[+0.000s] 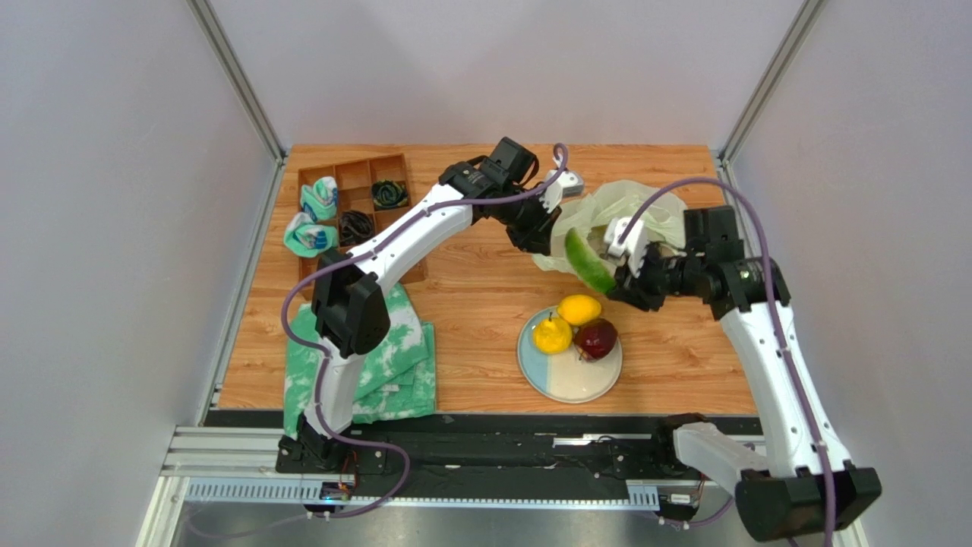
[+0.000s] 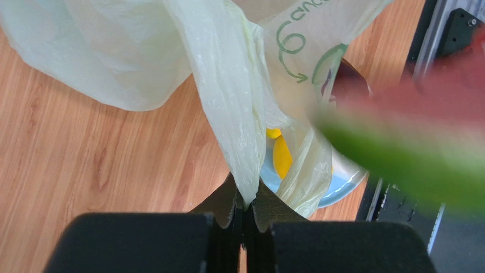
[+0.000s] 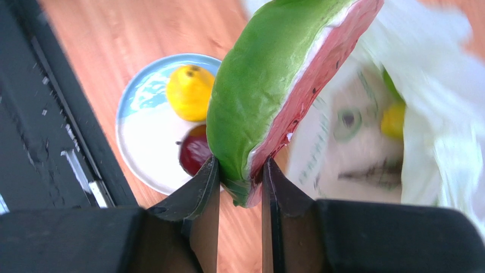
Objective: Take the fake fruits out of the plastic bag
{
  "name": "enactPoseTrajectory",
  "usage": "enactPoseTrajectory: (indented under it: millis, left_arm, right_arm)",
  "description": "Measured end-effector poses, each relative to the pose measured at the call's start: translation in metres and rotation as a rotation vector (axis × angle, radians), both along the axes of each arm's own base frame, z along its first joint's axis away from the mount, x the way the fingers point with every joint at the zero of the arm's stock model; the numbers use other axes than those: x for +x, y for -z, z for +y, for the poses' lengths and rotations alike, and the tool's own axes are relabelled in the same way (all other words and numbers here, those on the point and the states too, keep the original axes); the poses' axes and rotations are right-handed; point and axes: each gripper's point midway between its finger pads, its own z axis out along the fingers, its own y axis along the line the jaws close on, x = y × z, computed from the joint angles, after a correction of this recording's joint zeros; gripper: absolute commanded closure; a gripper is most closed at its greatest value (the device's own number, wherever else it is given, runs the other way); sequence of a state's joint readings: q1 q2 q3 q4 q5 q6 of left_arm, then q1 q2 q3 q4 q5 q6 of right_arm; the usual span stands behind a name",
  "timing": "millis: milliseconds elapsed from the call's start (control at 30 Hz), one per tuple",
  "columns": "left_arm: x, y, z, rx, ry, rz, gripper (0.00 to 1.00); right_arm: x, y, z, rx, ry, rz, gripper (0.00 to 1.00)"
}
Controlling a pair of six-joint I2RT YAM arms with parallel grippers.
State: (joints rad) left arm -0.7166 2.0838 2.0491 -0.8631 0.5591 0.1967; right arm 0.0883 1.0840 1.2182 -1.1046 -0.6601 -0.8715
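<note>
My right gripper is shut on the red-green watermelon slice, held in the air just outside the plastic bag; in the right wrist view the slice sits between my fingers. My left gripper is shut on a fold of the bag and holds it up. A yellow lemon, a yellow pear and a dark red apple lie on the blue-and-cream plate. A yellow-green fruit shows blurred inside the bag.
A wooden divided tray with rolled cloths and dark cords stands at the back left. A green-and-white folded cloth lies at the front left. A black rail runs along the near edge.
</note>
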Motion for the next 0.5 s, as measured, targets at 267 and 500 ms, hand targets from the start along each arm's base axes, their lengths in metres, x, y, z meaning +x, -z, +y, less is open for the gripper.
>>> enactPoseTrajectory:
  millis: [267, 500]
  left_arm:
    - [0.015, 0.004, 0.008, 0.003, -0.062, 0.028, 0.63]
    - [0.017, 0.003, 0.011, -0.030, -0.128, 0.115, 0.36]
  right_arm:
    - [-0.067, 0.064, 0.063, -0.119, -0.449, 0.038, 0.99]
    - [-0.090, 0.089, 0.084, -0.226, -0.602, 0.013, 1.00]
